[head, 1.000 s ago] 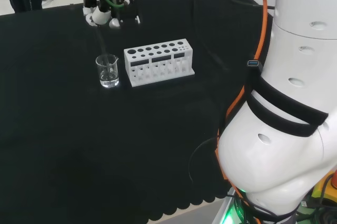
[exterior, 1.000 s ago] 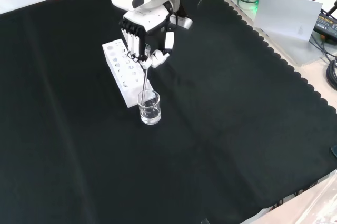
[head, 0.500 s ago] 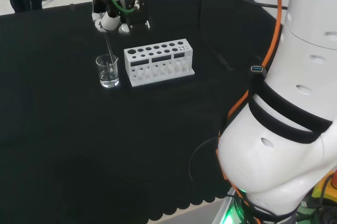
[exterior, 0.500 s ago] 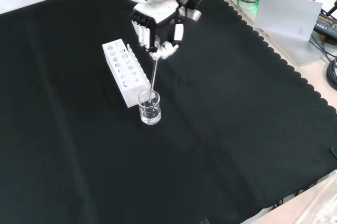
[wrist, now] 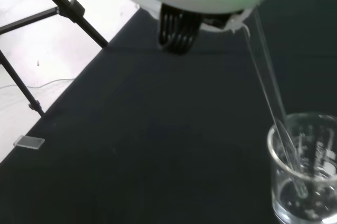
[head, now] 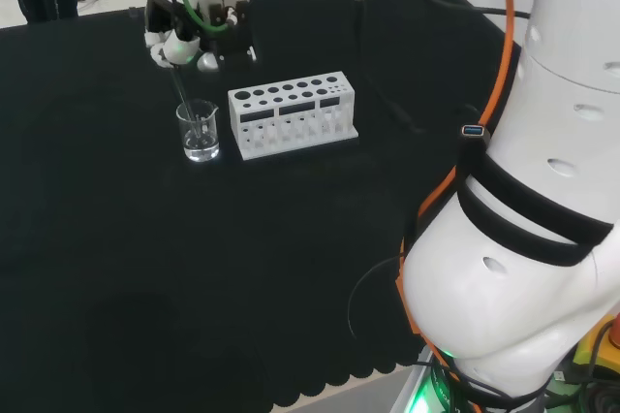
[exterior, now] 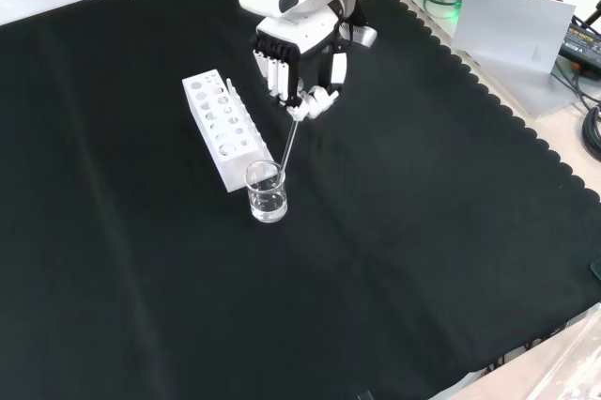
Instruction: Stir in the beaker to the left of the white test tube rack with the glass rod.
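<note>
A small clear glass beaker point(head: 198, 131) point(exterior: 267, 192) point(wrist: 307, 169) stands on the black cloth, left of the white test tube rack point(head: 292, 113) in the head view. In the front view it sits just below the rack point(exterior: 223, 128). The hand point(head: 187, 37) point(exterior: 299, 67) hovers above the beaker, fingers curled round the top of a thin glass rod point(head: 181, 95) point(exterior: 287, 146) point(wrist: 268, 84). The rod slants down from the hand, and its lower end dips into the beaker. The beaker holds a little clear liquid at its bottom.
The arm's big white links point(head: 528, 190) take up the right of the head view. Cables point(head: 368, 6) lie on the cloth behind the rack. A grey sheet point(exterior: 521, 29) and equipment lie beyond the cloth's scalloped edge at the front view's right. A dark stand's legs point(wrist: 52, 3) rise off the cloth.
The hand has swung to the right in the front view, tilting the rod while its tip stays inside the beaker. Beaker and rack have not moved.
</note>
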